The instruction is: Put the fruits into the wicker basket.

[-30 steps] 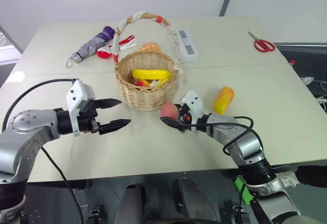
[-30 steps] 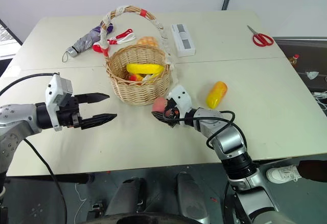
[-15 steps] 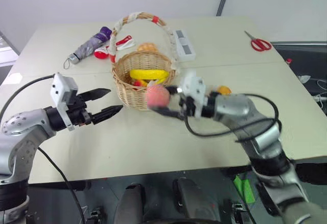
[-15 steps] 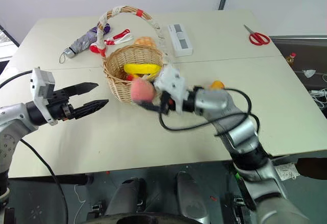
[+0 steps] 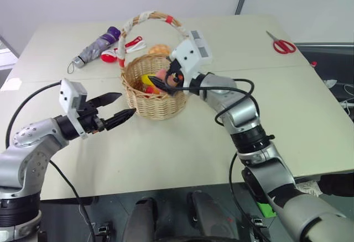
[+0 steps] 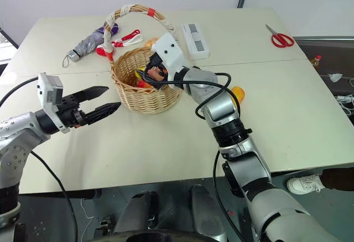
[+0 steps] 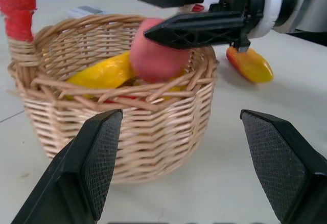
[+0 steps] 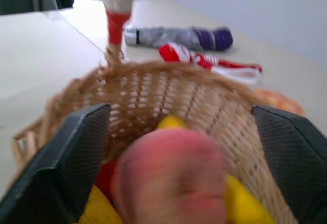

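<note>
Peach (image 7: 159,50) sits inside the wicker basket (image 5: 156,97) by the banana (image 7: 102,73), under the right gripper's (image 5: 172,76) spread fingers. Left gripper (image 5: 123,116) waits open beside the rim. Mango (image 7: 249,64) lies outside.

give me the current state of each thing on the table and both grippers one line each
wicker basket: upright, holds banana and peach.
peach: inside basket, between open fingers, grip unclear.
banana: lying in basket.
mango: on table, outside basket.
umbrella: folded.
scissors: closed.
right gripper: open over basket.
left gripper: open, empty.
</note>
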Robot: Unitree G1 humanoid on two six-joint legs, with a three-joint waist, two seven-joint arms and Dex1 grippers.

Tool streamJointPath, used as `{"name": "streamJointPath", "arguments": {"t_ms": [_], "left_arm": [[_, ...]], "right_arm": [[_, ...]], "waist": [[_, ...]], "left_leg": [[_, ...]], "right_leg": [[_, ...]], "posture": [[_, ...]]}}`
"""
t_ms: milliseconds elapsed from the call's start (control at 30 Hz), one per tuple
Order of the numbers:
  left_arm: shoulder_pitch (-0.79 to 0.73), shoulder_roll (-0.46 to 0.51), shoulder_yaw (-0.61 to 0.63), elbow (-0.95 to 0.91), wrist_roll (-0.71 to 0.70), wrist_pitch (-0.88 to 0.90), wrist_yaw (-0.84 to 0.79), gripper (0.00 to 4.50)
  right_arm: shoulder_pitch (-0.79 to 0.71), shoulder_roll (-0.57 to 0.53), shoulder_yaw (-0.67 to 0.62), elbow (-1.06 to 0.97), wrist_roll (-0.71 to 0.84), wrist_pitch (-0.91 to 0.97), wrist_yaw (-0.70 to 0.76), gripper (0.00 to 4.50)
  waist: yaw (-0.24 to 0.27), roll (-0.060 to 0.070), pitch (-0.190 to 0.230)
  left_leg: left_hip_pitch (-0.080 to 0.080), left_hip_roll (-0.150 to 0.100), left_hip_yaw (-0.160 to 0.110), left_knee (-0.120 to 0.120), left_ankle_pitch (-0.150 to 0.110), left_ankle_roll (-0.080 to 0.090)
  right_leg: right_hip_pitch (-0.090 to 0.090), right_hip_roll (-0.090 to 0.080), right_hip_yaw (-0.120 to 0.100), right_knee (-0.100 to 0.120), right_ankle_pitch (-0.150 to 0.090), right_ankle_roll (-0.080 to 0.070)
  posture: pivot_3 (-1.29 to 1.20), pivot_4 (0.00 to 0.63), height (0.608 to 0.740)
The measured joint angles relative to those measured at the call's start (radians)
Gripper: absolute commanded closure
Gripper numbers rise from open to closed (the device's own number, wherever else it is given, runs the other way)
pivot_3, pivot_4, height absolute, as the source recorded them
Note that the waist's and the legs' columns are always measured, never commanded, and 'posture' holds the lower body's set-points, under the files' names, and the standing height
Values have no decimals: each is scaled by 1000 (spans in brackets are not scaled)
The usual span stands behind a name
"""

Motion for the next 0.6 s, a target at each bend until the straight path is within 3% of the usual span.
{"name": "streamJointPath", "arguments": {"t_ms": [133, 267, 467, 600], "left_arm": [[2, -6, -26, -32, 0, -9, 15, 545], [-3, -9, -70, -57, -3, -7, 15, 545], [-101, -84, -246, -74, 2, -8, 12, 545], [-137, -113, -318, -63, 10, -12, -12, 545]], "right_arm": [[108, -110, -43, -206, 64, -1, 95, 49], [335, -295, -252, -352, 176, 196, 111, 49], [487, -252, -553, -445, 286, 529, -99, 49], [506, -172, -653, -471, 314, 675, -237, 49]], "waist": [[9, 0, 0], [28, 0, 0], [15, 0, 0], [13, 1, -1]], "left_leg": [[-1, 0, -1, 0, 0, 0], [-1, -3, -1, 2, 0, 0], [3, -2, 2, 2, 0, 0], [7, -1, 2, -1, 0, 0]], "right_leg": [[1, 0, -1, -1, 0, 0], [4, -2, -3, -3, 0, 0], [5, 6, 0, -1, 0, 0], [6, 8, 1, 0, 0, 0]], "posture": [[0, 150, 740], [0, 150, 740], [0, 150, 740], [0, 150, 740]]}}
